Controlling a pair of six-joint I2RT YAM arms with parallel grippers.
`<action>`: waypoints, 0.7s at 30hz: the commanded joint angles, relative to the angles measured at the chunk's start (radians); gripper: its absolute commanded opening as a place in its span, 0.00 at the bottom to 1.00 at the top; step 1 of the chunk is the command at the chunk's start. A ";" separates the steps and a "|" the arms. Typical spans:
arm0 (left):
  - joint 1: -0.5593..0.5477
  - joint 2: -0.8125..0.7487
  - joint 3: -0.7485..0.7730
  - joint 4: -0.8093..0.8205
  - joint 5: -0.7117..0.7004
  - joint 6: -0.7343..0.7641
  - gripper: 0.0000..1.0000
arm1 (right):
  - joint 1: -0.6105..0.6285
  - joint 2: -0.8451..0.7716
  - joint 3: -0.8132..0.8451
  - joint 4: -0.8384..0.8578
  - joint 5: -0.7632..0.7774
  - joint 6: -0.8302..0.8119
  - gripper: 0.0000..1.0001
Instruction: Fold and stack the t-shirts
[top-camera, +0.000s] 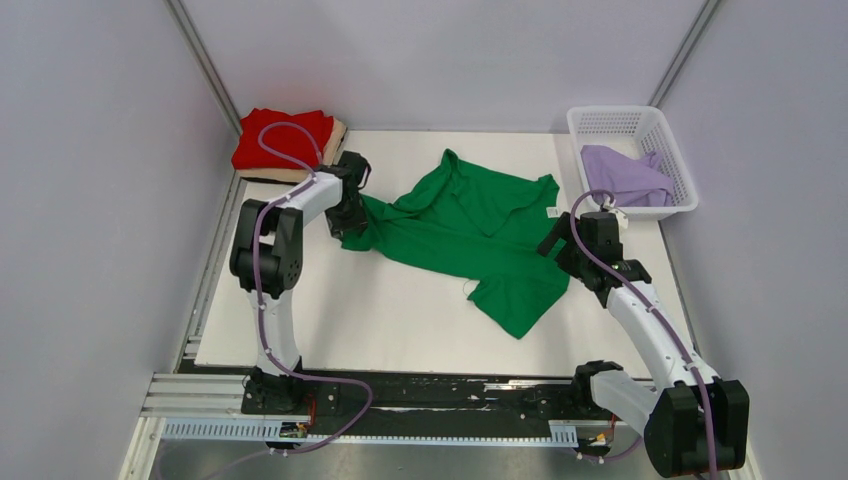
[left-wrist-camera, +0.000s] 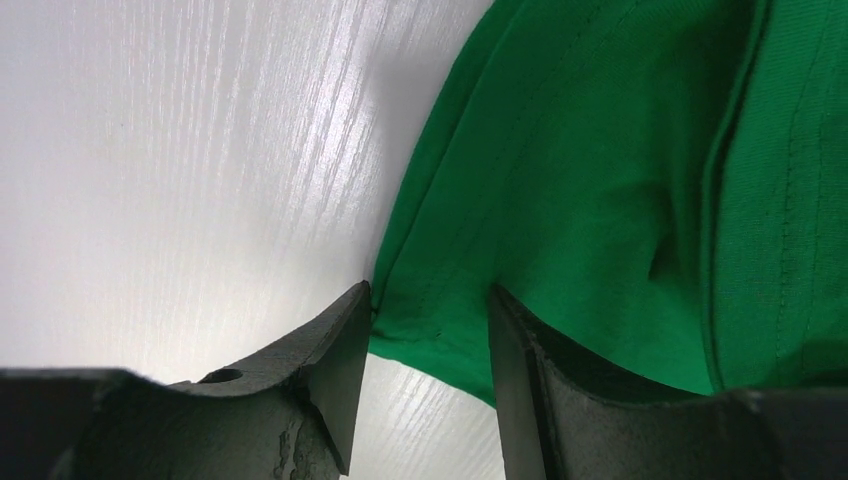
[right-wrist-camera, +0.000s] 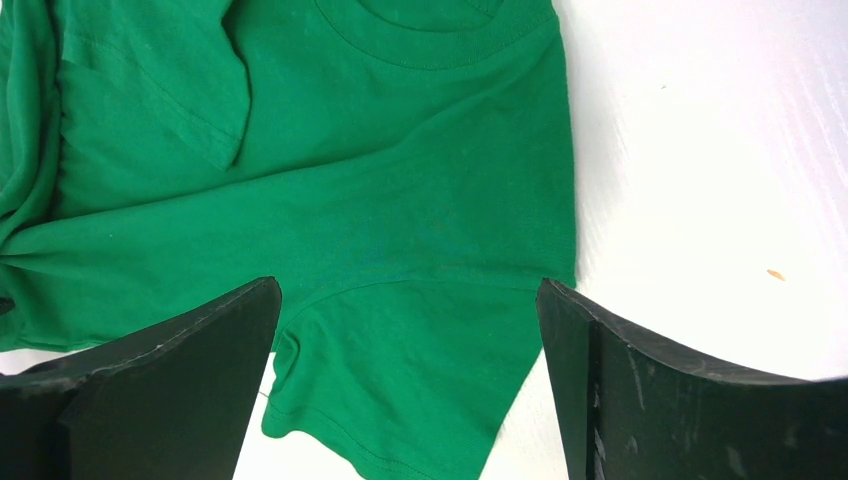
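A bright green t-shirt (top-camera: 470, 235) lies crumpled and partly spread in the middle of the white table. My left gripper (top-camera: 345, 218) is down at its left corner. In the left wrist view the jaws (left-wrist-camera: 430, 290) stand apart, with the green cloth's (left-wrist-camera: 600, 180) hem corner between them and bare table showing in the gap. My right gripper (top-camera: 563, 245) hovers wide open at the shirt's right side. Its jaws (right-wrist-camera: 407, 283) straddle a sleeve of the green shirt (right-wrist-camera: 350, 200) without touching it. A folded red t-shirt (top-camera: 283, 140) lies on a tan one (top-camera: 338, 133) at the back left. A lavender t-shirt (top-camera: 625, 178) sits in the basket.
The white lattice basket (top-camera: 600, 118) stands at the back right corner, just behind my right gripper. Grey walls close in the table on three sides. A black rail (top-camera: 450, 395) with both arm bases runs along the near edge.
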 joint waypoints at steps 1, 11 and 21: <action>-0.028 0.020 -0.043 -0.111 -0.049 -0.028 0.53 | -0.004 -0.010 -0.001 0.000 0.025 -0.008 1.00; -0.110 -0.004 -0.163 -0.103 -0.044 -0.077 0.04 | -0.002 -0.004 0.018 -0.061 0.029 0.015 1.00; -0.113 -0.250 -0.311 -0.097 -0.142 -0.085 0.00 | 0.135 0.023 0.108 -0.390 -0.030 0.087 0.96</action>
